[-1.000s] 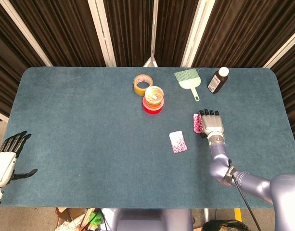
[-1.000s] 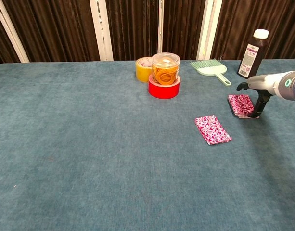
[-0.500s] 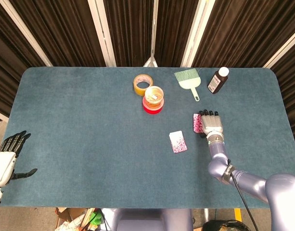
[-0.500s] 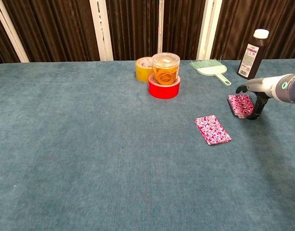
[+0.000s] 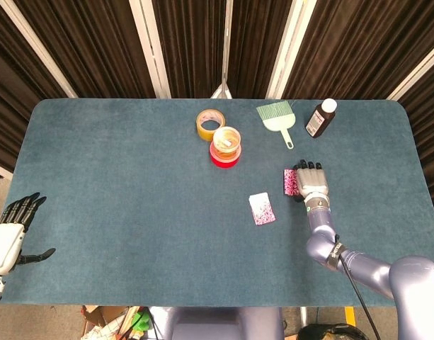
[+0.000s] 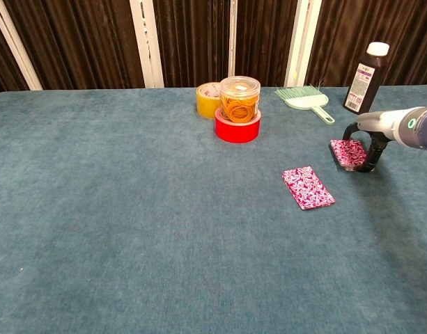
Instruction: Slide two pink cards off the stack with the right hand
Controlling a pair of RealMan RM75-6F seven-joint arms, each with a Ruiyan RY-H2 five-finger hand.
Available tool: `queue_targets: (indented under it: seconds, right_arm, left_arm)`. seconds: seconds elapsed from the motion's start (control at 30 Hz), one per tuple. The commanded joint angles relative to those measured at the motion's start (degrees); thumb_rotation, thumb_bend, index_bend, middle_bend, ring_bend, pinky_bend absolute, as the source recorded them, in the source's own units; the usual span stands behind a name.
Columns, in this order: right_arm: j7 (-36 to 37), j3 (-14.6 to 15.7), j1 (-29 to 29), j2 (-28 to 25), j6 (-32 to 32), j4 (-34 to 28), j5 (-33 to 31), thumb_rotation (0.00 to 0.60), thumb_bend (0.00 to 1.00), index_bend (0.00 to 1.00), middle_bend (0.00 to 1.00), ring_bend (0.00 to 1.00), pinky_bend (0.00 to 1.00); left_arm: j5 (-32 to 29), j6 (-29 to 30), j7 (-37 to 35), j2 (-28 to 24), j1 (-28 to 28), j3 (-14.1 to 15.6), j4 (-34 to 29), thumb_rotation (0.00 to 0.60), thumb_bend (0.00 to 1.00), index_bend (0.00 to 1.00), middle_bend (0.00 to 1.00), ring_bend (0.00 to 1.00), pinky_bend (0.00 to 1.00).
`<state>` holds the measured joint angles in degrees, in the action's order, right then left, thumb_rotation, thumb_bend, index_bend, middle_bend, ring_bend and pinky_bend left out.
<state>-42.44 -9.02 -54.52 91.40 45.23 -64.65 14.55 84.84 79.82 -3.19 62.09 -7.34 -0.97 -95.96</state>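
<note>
- Blue-carpeted table [image 5: 117, 184], dark curtains behind.
- Stack [image 6: 347, 152] lies just left of the right hand [image 5: 312, 182], long axis running away from the robot.
- Fingers curled down onto the stack; actual grip cannot be told.
- One pink card [image 5: 262, 208] lies apart, nearer the robot.
- Left hand [image 5: 10, 237] spread and empty, far off.

Bare blue table [image 5: 117, 184] fills the frame's left and bottom; tape rolls [image 5: 215, 134], brush [image 5: 277, 119] and bottle [image 5: 321, 117] crowd the upper centre-right.
</note>
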Motion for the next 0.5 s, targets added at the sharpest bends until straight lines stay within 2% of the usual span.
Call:
queue_targets:
  seconds: [0.03, 0.5]
  right_arm:
    - [0.06, 0.03, 0.11, -0.22, 0.02, -0.4, 0.06, 0.6, 0.35, 0.46, 0.06, 0.0, 0.0]
    - [0.88, -0.53, 0.35, -1.87, 1.75, -3.71, 1.39, 0.6, 0.35, 0.5, 0.09, 0.0, 0.0]
  left_arm:
    - [0.03, 0.03, -0.03, 0.0, 0.01, 0.01, 0.02, 0.6, 0.0, 0.0, 0.0, 0.0, 0.04]
    - [0.19, 0.37, -0.05, 0.02, 0.08, -0.03, 0.09, 0.6, 0.0, 0.0, 0.0, 0.0, 0.04]
